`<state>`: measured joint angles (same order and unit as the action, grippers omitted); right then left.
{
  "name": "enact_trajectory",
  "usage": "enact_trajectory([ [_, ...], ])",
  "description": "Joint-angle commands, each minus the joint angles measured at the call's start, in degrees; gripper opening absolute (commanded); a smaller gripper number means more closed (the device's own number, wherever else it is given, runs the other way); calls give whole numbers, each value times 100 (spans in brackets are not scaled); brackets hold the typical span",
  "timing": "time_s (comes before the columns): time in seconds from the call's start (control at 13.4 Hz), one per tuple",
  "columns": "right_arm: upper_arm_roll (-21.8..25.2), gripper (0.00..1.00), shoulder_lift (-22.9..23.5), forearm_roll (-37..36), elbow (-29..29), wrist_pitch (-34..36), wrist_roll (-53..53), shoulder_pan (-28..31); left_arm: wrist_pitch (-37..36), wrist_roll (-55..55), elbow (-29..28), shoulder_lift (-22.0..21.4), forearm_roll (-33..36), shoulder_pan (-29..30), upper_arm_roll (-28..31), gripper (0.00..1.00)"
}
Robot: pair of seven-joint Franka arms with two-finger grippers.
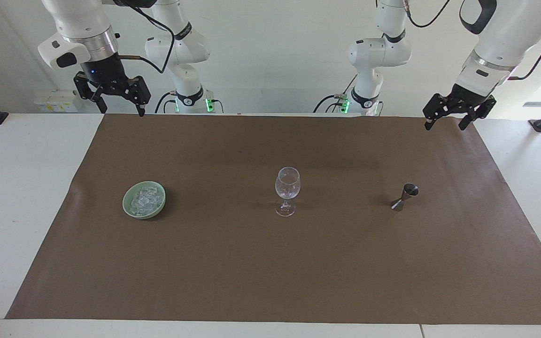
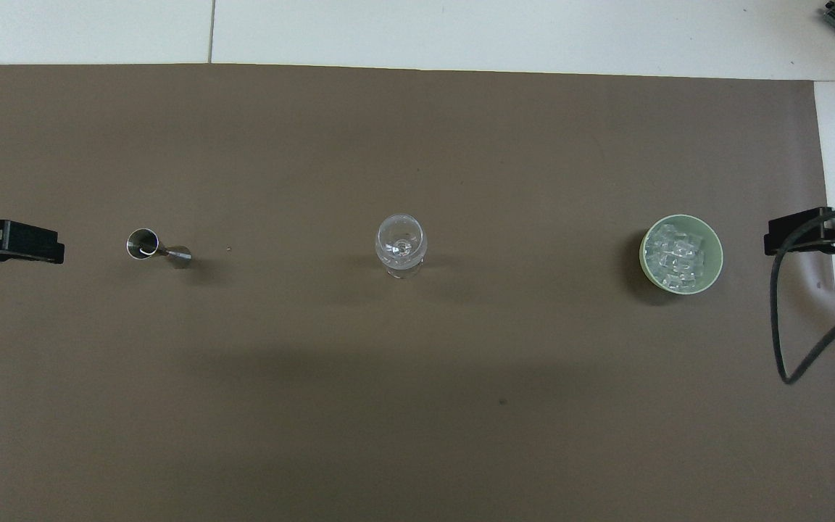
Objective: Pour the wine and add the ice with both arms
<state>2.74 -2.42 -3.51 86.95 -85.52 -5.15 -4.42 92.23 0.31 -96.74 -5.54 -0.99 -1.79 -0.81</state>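
Fingers on both grippers, left point(image 1: 445, 120) and right point(image 1: 119, 99), hang spread and empty at the frame's upper corners. Ice point(image 1: 144, 200) sits in the bowl point(image 1: 129, 212) lower left; the tall glass point(image 1: 287, 190) at centre could topple if clipped.

Pale green bowl point(image 1: 144, 200), plain brown mat point(image 1: 270, 272), silver jigger point(image 1: 405, 196).

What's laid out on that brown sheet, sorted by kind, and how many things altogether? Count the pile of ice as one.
Green bowl: 1
Heap of ice, lying in the bowl: 1
Clear stemmed glass: 1
Metal measuring cup: 1
Total: 4

Both the left gripper and the right gripper hang open and empty above the sheet's edge near the robots.
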Motion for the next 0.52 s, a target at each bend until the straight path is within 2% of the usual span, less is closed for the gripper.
enact_trajectory([
  [0.0, 33, 100, -92, 105, 94, 27, 84, 3, 75, 83, -126, -97, -25, -76, 63, 100],
  [0.45, 33, 100, -92, 105, 85, 27, 84, 3, 23, 66, -126, -105, -25, -76, 63, 100],
])
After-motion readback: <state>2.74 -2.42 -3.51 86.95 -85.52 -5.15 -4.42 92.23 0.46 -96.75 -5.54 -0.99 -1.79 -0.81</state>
